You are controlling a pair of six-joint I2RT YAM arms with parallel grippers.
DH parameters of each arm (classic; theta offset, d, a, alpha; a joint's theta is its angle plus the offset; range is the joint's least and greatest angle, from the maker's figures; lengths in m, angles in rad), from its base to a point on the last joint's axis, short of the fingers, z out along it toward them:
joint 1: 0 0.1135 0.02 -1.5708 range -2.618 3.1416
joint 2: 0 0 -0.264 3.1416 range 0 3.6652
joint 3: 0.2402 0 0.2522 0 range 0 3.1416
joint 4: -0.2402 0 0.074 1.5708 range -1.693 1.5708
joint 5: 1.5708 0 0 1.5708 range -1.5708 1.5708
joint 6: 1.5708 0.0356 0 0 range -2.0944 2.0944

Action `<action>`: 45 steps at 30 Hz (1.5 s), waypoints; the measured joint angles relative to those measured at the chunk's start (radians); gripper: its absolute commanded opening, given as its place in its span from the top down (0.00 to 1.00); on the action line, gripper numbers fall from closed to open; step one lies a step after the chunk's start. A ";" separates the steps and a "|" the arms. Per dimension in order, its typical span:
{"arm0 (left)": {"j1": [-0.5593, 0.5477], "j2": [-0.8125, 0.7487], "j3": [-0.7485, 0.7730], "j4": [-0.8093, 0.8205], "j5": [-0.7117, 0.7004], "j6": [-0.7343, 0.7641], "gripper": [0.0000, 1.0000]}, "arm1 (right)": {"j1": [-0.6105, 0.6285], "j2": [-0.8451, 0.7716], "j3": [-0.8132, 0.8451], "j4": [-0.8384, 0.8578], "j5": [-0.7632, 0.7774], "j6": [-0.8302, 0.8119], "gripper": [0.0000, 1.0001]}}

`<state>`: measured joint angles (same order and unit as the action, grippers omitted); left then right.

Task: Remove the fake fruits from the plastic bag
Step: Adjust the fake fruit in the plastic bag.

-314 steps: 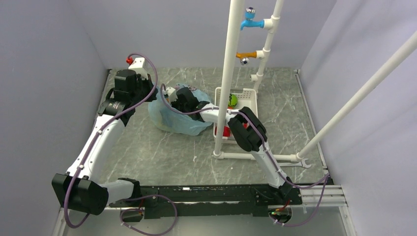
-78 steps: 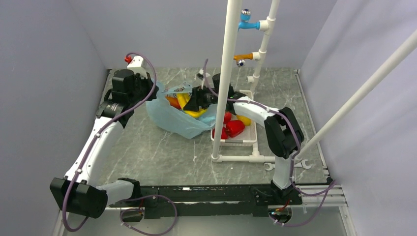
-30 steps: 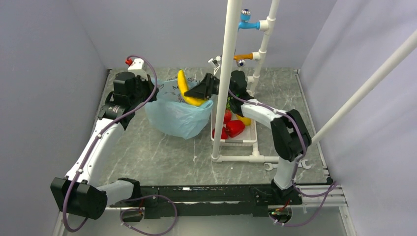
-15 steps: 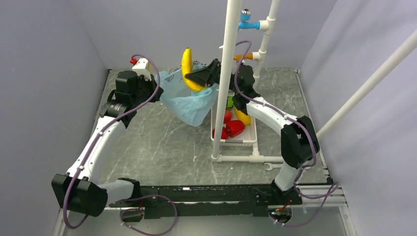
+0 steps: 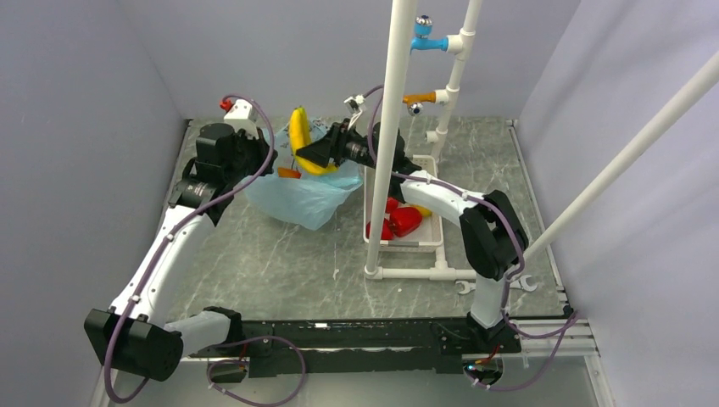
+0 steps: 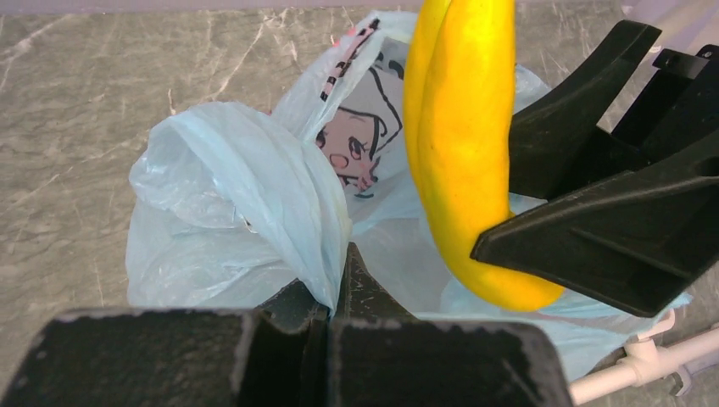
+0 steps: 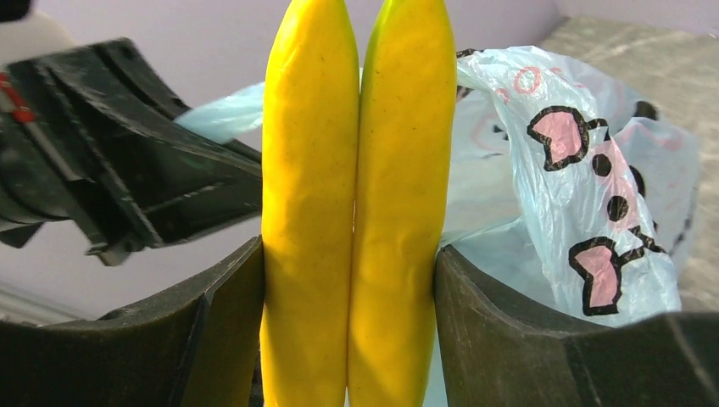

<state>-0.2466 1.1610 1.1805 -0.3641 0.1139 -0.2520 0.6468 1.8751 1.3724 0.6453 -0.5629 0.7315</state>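
The yellow banana pair (image 5: 298,140) stands upright above the bag's mouth, with my right gripper (image 5: 305,158) shut on its lower part. In the right wrist view the bananas (image 7: 356,195) fill the gap between both fingers of that gripper (image 7: 352,288). The light-blue plastic bag (image 5: 298,193) lies on the table with its rim raised. My left gripper (image 5: 254,165) is shut on a fold of the bag (image 6: 246,186), which shows pinched in that gripper (image 6: 337,292). An orange-red piece (image 5: 289,172) shows inside the bag's mouth.
A white slotted basket (image 5: 429,242) to the right of the bag holds red pieces (image 5: 405,220) and a yellow one (image 5: 421,209). A white pipe frame (image 5: 386,136) with taps stands in front of the basket. A wrench (image 5: 465,287) lies near the frame's foot.
My right gripper has carried the bananas down and to the left from their higher position. The bag has sagged back leftward with it. The left gripper still holds the rim.
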 measured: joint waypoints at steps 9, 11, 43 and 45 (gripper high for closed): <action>0.000 0.002 0.002 -0.018 -0.015 0.000 1.00 | -0.016 0.033 0.123 -0.432 0.018 -0.214 0.82; 0.000 0.005 0.003 -0.019 -0.008 0.000 1.00 | -0.006 0.045 0.134 -0.520 0.056 -0.282 0.77; -0.039 0.134 0.075 -0.080 0.047 0.029 1.00 | 0.120 -0.050 0.084 -0.943 0.402 -0.583 0.01; -0.039 0.134 0.075 -0.079 0.047 0.029 1.00 | 0.132 -0.079 0.087 -0.941 0.396 -0.583 0.03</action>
<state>-0.2852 1.2945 1.2552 -0.4435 0.1604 -0.2226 0.7788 1.7966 1.4590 -0.2958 -0.1665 0.1490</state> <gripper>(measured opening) 0.012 0.991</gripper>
